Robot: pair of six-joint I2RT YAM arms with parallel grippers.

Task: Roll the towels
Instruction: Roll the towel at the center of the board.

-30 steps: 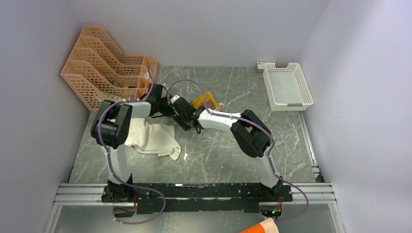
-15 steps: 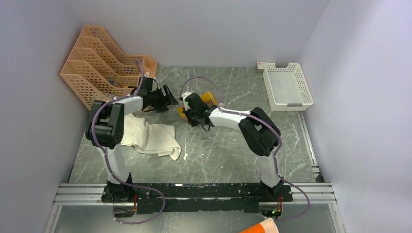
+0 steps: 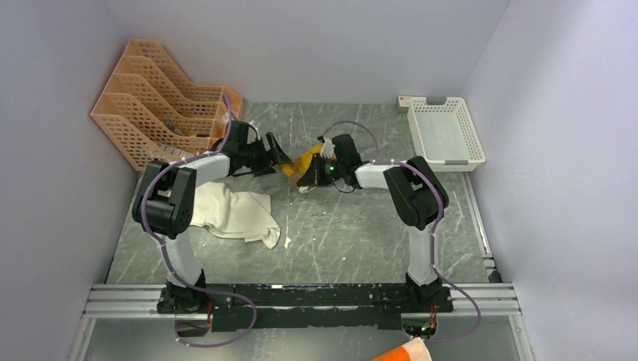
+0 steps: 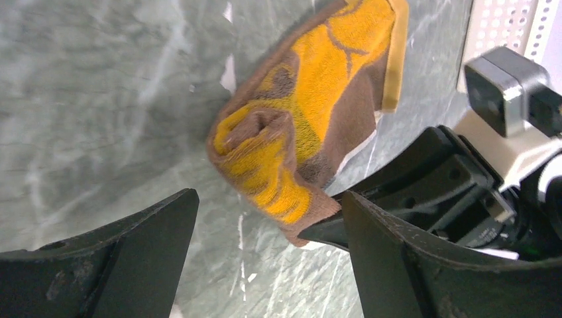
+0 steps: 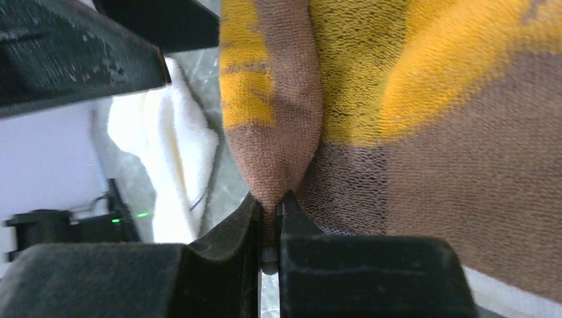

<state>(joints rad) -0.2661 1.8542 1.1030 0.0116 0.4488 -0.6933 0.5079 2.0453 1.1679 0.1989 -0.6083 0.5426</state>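
Observation:
The brown-tan towel (image 3: pixel 306 159), with orange-yellow patches and a pale yellowish edge, lies partly rolled at the middle of the table. Its rolled end (image 4: pixel 268 162) points toward my left gripper (image 4: pixel 268 199), which stands wide open just short of it, nothing between its fingers. My right gripper (image 5: pixel 272 202) is shut on a folded brown edge of this towel (image 5: pixel 411 132). In the top view the two grippers, left (image 3: pixel 280 159) and right (image 3: pixel 302 178), meet at the towel from opposite sides. The cream-white towel (image 3: pixel 233 210) lies crumpled beside the left arm, and shows in the right wrist view (image 5: pixel 166 159).
An orange slotted file rack (image 3: pixel 162 98) stands at the back left corner. A white perforated basket (image 3: pixel 444 135) sits at the back right. Walls close in the table on three sides.
My left gripper has opened wide and let go of the brown towel. My right gripper has shut on the towel's edge, and its wrist has swung to the right.

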